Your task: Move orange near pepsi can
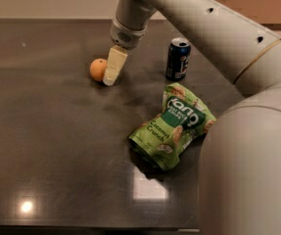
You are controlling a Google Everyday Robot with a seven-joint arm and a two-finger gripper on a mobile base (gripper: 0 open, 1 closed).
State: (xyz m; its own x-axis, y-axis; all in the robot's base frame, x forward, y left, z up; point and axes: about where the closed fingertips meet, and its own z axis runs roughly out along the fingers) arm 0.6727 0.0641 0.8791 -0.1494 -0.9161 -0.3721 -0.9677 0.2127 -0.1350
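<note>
Three objects rest on one dark, glossy table (47,146): one round, matte orange (98,69) at the rear left; one dark blue metal can (178,59) with a silver top and a Pepsi logo, well apart to its right; one crinkled green bag (174,124) reading "Coconut Crunch", nearer the front. The cream, blocky gripper (110,77) points down just beside the orange's right side; whether it is open or closed cannot be told.

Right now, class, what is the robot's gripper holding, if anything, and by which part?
Nothing, as far as can be seen: the gripper is low beside the orange, which sits on the table, not lifted.
</note>
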